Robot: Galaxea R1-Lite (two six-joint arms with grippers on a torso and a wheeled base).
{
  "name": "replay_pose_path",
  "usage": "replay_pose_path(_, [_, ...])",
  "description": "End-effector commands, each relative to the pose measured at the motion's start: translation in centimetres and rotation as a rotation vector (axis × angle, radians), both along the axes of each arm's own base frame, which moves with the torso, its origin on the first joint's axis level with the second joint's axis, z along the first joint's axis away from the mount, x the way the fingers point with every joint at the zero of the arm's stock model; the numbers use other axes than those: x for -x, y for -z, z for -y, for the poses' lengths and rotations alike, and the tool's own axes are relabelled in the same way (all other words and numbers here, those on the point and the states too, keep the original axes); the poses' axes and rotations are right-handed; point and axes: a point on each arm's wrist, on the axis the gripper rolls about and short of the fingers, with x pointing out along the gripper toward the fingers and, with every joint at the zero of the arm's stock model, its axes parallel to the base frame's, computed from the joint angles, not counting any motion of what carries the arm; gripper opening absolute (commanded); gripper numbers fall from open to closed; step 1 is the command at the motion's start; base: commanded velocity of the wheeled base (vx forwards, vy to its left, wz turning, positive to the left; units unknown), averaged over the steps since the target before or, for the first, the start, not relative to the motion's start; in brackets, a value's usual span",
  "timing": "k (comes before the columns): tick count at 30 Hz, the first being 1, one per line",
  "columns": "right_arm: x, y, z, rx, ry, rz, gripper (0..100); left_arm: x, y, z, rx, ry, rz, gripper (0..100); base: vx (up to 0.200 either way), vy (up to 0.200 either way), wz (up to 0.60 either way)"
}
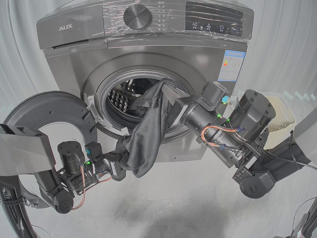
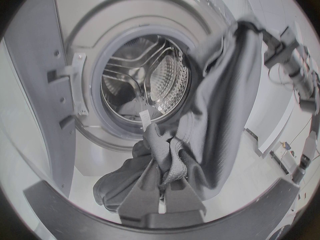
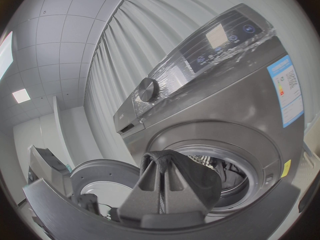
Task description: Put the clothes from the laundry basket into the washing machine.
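The right gripper [image 3: 162, 184] is clamped on the garment [image 1: 150, 129] at the drum [image 1: 127, 95] mouth. The left gripper [image 2: 162, 189] pinches it lower, outside. It hangs lengthwise between them, and the drum is just past the right fingers.

Setting: a staged test room, lab-type rather than a home. Evidence: a pale pleated curtain [image 1: 284, 33] hangs as a backdrop around a washing machine [image 1: 76, 66] whose control panel is wrapped in plastic film [image 1: 171, 17], with an energy label [image 1: 231, 65] on the front. Bare grey floor [image 1: 185, 195], gridded ceiling tiles [image 3: 56, 34] with a recessed light panel [image 3: 21, 95], plain white walls [image 3: 33, 137].
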Motion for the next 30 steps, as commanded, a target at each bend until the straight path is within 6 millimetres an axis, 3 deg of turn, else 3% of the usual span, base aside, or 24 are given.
replay_pose_path(1, [-0.4, 1.1, 1.9, 0.011, 0.044, -0.013, 0, 1.4, -3.8, -1.1, 0.06, -0.02, 0.095, 0, 0.0, 0.0, 0.0])
replay_pose_path(4, [-1.1, 1.6, 3.6, 0.007, 0.098, -0.003, 0, 1.8, -4.8, -1.8, 0.075, -0.031, 0.122, 0, 0.0, 0.0, 0.0])
replay_pose_path(8, [-1.6, 1.5, 5.2, -0.012, 0.141, 0.018, 0, 2.6, -4.7, -1.8, 0.066, -0.021, 0.109, 0, 0.0, 0.0, 0.0])
replay_pose_path(11, [-0.7, 0.7, 5.7, -0.028, 0.128, 0.02, 0, 3.1, -4.5, -1.4, 0.056, -0.001, 0.099, 0, 0.0, 0.0, 0.0])
replay_pose_path(17, [0.1, 0.7, 5.2, -0.03, 0.102, 0.018, 0, 4.1, -3.5, 0.0, 0.042, 0.06, 0.053, 0, 0.0, 0.0, 0.0])
replay_pose_path(23, [0.5, 0.7, 4.7, -0.028, 0.083, 0.018, 0, 3.2, -2.3, 0.5, 0.03, 0.066, 0.024, 0, 0.0, 0.0, 0.0])
replay_pose_path(27, [1.8, 0.4, 3.5, -0.037, 0.034, 0.024, 0, 2.5, -1.1, 1.3, 0.016, 0.08, -0.005, 0, 0.0, 0.0, 0.0])
replay_pose_path(30, [2.0, 0.4, 3.4, -0.035, 0.027, 0.022, 0, 2.2, -1.5, 1.4, 0.025, 0.071, 0.016, 0, 0.0, 0.0, 0.0])
